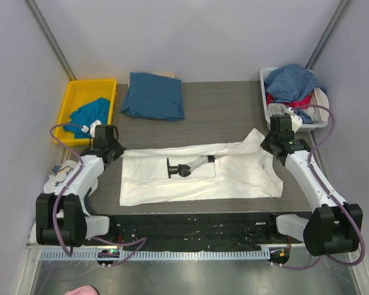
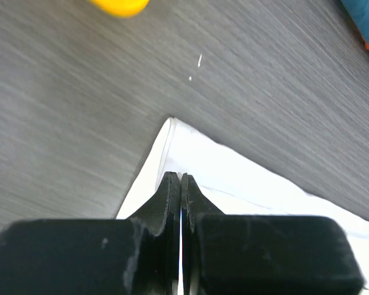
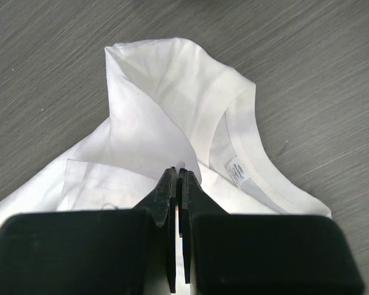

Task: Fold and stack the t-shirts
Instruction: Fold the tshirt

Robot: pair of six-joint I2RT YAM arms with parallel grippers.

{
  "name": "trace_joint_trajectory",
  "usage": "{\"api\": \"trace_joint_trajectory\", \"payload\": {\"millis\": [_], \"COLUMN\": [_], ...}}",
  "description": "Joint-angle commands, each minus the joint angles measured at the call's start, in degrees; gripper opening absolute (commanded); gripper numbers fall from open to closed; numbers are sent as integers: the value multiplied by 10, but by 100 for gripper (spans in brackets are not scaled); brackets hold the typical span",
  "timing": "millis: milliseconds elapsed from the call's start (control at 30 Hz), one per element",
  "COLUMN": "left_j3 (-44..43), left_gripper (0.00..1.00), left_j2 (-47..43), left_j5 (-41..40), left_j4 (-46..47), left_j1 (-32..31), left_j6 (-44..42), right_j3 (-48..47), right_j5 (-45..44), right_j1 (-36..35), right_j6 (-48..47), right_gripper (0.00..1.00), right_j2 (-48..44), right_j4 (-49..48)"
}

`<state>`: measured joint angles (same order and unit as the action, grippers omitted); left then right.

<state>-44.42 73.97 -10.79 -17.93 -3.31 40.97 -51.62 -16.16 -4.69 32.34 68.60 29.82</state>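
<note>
spread t-shirt lies before folded t-shirt, between bin and basket.

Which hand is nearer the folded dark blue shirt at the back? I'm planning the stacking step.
Left. The left hand sits at the white shirt's left end, just below-left of the blue shirt; the right hand is farther off, at the collar end.

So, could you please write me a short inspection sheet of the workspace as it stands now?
Surface: dark wood-grain table, bare at the far middle.
Job's things: white t-shirt partly folded at centre, black graphic up; dark blue t-shirt folded at the far side.
Clutter: yellow bin holding blue cloth; white basket piled with clothes.
Grippers: left gripper and right gripper, fingers shut on the white t-shirt's edges.
Cables: purple cables loop along both arms.
Surroundings: grey walls.
</note>
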Motion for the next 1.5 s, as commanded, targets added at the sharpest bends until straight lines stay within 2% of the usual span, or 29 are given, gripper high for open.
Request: {"api": "trace_joint_trajectory", "payload": {"millis": [0, 233, 1133, 1233, 1300, 1333, 1367, 1433, 1467], "left_j3": [37, 87, 142, 147, 152, 154, 154, 148, 144], "left_gripper": [0, 0, 0, 6, 15, 19, 25, 28, 36], "left_j2": [-66, -118, -129, -149, -179, -193, -205, -245, -257], "left_j5": [1, 0, 32, 35, 35, 30, 25, 9, 2], "left_j4": [1, -12, -10, -30, -40, -53, -61, -88, -97], "left_j1": [4, 5, 3, 3, 3, 3, 3, 3, 3], "left_j6": [23, 23, 38, 47, 53, 55, 57, 61, 63], "right_j3": [22, 42, 93, 100, 106, 107, 112, 114, 109], "right_j5": [-8, -26, -42, -28, -22, -21, -22, -31, -36], "right_j1": [2, 1, 2, 2, 2, 2, 2, 2, 1], "right_j6": [26, 36, 73, 83, 91, 96, 98, 106, 108], "right_gripper": [1, 1, 1, 1, 11, 19, 31, 41, 50], "right_j2": [-51, -80, -119, -127, -136, -149, -155, -167, -177], "right_j4": [15, 32, 92, 104, 110, 115, 117, 122, 125]}}
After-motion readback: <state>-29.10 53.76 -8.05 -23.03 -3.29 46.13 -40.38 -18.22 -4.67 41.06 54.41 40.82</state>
